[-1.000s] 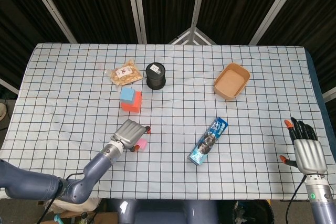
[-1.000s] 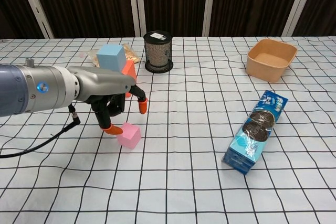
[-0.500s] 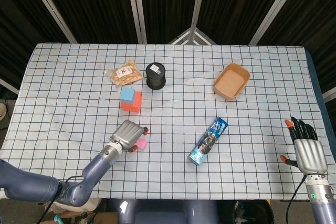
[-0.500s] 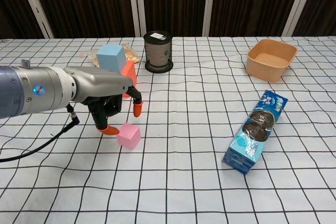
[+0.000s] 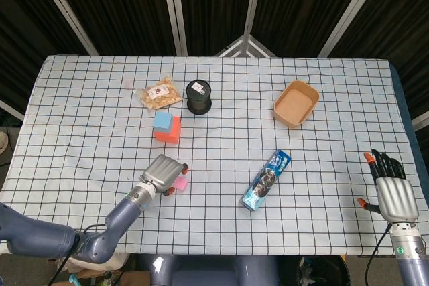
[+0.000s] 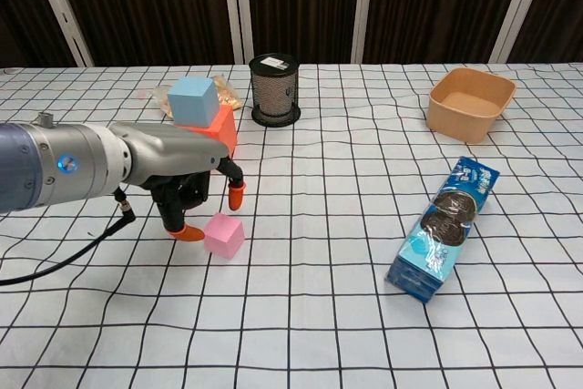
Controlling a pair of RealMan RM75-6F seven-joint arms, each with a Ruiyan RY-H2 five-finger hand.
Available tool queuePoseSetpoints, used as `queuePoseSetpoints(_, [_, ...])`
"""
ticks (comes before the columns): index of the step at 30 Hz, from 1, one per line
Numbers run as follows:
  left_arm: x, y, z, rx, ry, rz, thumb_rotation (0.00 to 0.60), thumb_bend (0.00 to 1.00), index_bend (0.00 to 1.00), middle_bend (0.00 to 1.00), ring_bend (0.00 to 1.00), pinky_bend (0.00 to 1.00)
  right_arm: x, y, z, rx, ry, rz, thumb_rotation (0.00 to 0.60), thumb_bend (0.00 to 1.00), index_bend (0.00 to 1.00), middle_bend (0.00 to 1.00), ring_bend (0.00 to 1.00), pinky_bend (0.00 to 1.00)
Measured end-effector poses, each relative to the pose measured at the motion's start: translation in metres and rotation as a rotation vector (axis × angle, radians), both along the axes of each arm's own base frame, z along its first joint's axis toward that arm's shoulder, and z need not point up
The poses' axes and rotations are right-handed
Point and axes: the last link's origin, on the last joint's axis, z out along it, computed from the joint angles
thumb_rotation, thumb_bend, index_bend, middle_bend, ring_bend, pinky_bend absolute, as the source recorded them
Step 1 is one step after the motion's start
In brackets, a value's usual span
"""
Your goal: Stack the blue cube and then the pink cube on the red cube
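Note:
The blue cube [image 5: 162, 121] [image 6: 192, 100] sits on top of the red cube [image 5: 170, 132] [image 6: 220, 127] left of the table's centre. The pink cube [image 5: 181, 183] [image 6: 223, 235] lies on the cloth nearer the front edge. My left hand [image 5: 163, 172] [image 6: 191, 190] hovers over its left side, fingers apart. One orange fingertip [image 6: 189, 233] is close to the cube's left face and another [image 6: 236, 196] is above its back; I see no grip. My right hand [image 5: 392, 189] hovers above the table's front right with fingers extended and nothing in it.
A black mesh cup [image 5: 198, 96] [image 6: 274, 89] and a snack bag [image 5: 159, 93] stand behind the cube stack. A brown bowl [image 5: 295, 104] [image 6: 470, 102] is at the back right. A blue cookie pack [image 5: 266, 179] [image 6: 444, 228] lies right of the pink cube.
My left hand has sunk lower and drawn slightly toward the front edge, bringing its fingertips closer around the pink cube. The cubes and the right hand have not moved.

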Motion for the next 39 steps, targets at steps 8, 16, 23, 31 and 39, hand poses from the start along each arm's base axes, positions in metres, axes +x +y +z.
queuePoseSetpoints(8, [-0.0001, -0.0003, -0.0037, -0.013, -0.001, 0.003, 0.6, 0.34, 0.34, 0.86, 0.64, 0.64, -0.0007, -0.0002, 0.0007, -0.001, -0.002, -0.002, 0.6, 0.11, 0.02, 0.0, 0.0, 0.09])
queuePoseSetpoints(16, [0.0016, 0.0001, -0.0058, -0.011, 0.005, -0.002, 0.6, 0.34, 0.34, 0.86, 0.64, 0.64, -0.001, -0.0004, 0.0013, -0.002, -0.005, -0.001, 0.6, 0.11, 0.02, 0.0, 0.0, 0.09])
queuePoseSetpoints(23, [0.0006, 0.0, -0.0072, -0.014, 0.006, -0.003, 0.6, 0.34, 0.36, 0.86, 0.65, 0.64, -0.001, -0.0007, 0.0005, 0.002, -0.004, -0.001, 0.6, 0.11, 0.02, 0.0, 0.0, 0.09])
queuePoseSetpoints(31, [-0.0003, 0.0009, -0.0082, -0.013, 0.008, -0.007, 0.6, 0.36, 0.37, 0.86, 0.65, 0.64, -0.0016, -0.0025, -0.0006, 0.007, -0.002, -0.003, 0.6, 0.11, 0.02, 0.0, 0.0, 0.09])
queuePoseSetpoints(39, [0.0017, 0.0017, -0.0036, 0.004, 0.001, -0.018, 0.6, 0.36, 0.4, 0.87, 0.65, 0.64, -0.0009, -0.0022, -0.0009, 0.007, -0.001, -0.001, 0.6, 0.11, 0.02, 0.0, 0.0, 0.09])
